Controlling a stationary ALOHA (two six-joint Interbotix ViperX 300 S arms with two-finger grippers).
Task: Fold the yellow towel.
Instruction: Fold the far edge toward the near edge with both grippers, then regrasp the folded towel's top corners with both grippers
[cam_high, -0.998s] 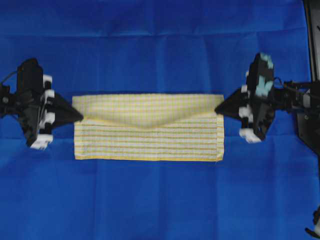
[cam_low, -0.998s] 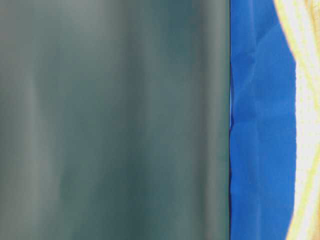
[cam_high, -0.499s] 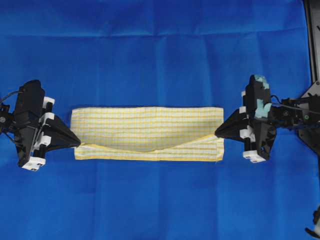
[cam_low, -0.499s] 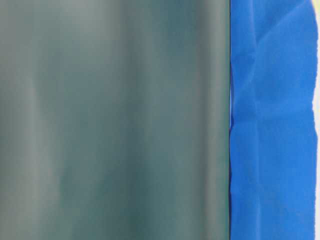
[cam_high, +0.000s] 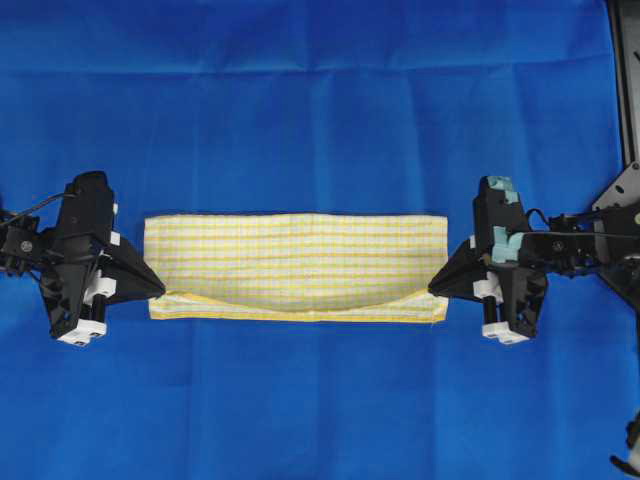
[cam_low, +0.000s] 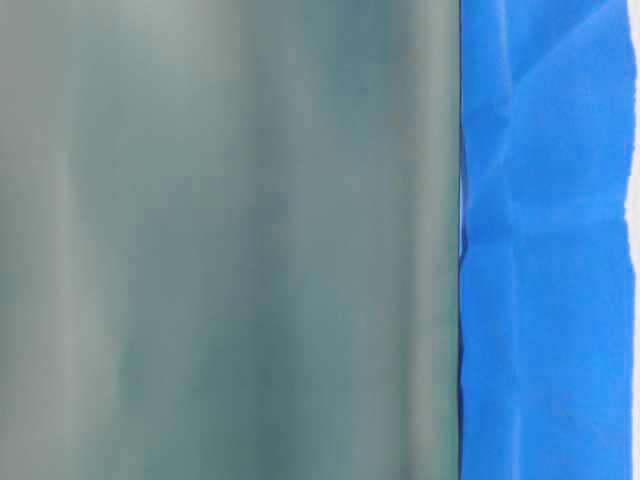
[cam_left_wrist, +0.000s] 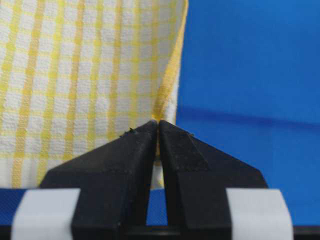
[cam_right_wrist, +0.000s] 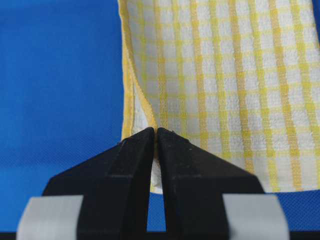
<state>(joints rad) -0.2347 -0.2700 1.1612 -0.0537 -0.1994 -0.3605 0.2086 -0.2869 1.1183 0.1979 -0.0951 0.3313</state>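
Note:
The yellow towel (cam_high: 295, 262), white with yellow checks, lies folded lengthwise as a wide band on the blue cloth. Its upper layer sags in the middle and stops just short of the near hem (cam_high: 300, 316). My left gripper (cam_high: 160, 285) is shut on the towel's left corner (cam_left_wrist: 165, 107); the yellow hem runs into its black fingertips (cam_left_wrist: 142, 137). My right gripper (cam_high: 434, 286) is shut on the right corner (cam_right_wrist: 142, 107) in the same way. Only a thin pale strip of the towel shows at the right edge of the table-level view.
A large plain blue cloth (cam_high: 320, 110) covers the table on all sides of the towel. A dark frame (cam_high: 625, 70) runs down the right edge. A blurred grey-green surface (cam_low: 230, 240) fills most of the table-level view, with blue cloth (cam_low: 545, 240) beside it.
Both grippers have carried the held towel edge toward the near hem, laying the upper layer over the lower one. The striped lower layer that showed a second ago is now almost covered.

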